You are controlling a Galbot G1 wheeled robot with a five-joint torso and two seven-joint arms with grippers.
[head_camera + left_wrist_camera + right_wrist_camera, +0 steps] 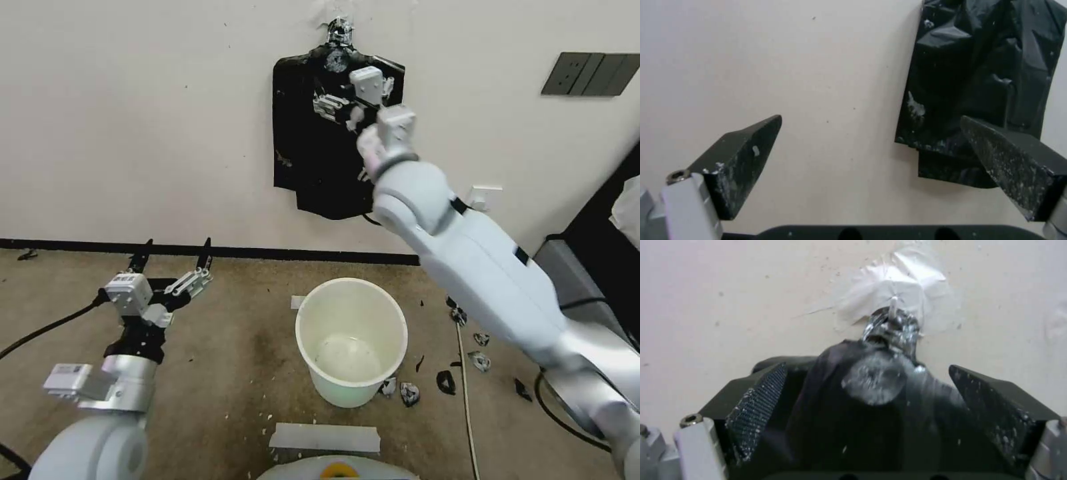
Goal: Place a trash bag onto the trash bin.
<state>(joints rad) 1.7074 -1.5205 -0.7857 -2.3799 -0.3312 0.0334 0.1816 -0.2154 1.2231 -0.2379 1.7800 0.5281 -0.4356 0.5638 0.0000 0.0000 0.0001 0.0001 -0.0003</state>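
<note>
While hanging flat on the wall: bunch of black bags, gathered at a knot at its top, well above and behind the bin.
Trash bag: no single loose bag told apart from the hanging bunch; front sheet glossy and creased in the left wrist view.
Knot close up: crinkled, silver-flecked, caught on a small hook under a patch of white tape in the right wrist view.
Trash bin: cream-white, round, upright on the brown floor, below the bags, mouth open, bare inside.
Right gripper: raised against the upper part of the bunch, fingers apart with the black plastic lying between them just below the knot, not clamped.
Left gripper: low, to the left of the bin, well apart from it, fingers spread wide, holding nothing, pointed toward the wall.
Around the bin: torn black plastic scraps scattered on the floor to its right; a grey cable running past them; a pale flat strip on the floor just in front.
In the way: right arm crossing in front of the lower right of the bunch, hiding that corner.
</note>
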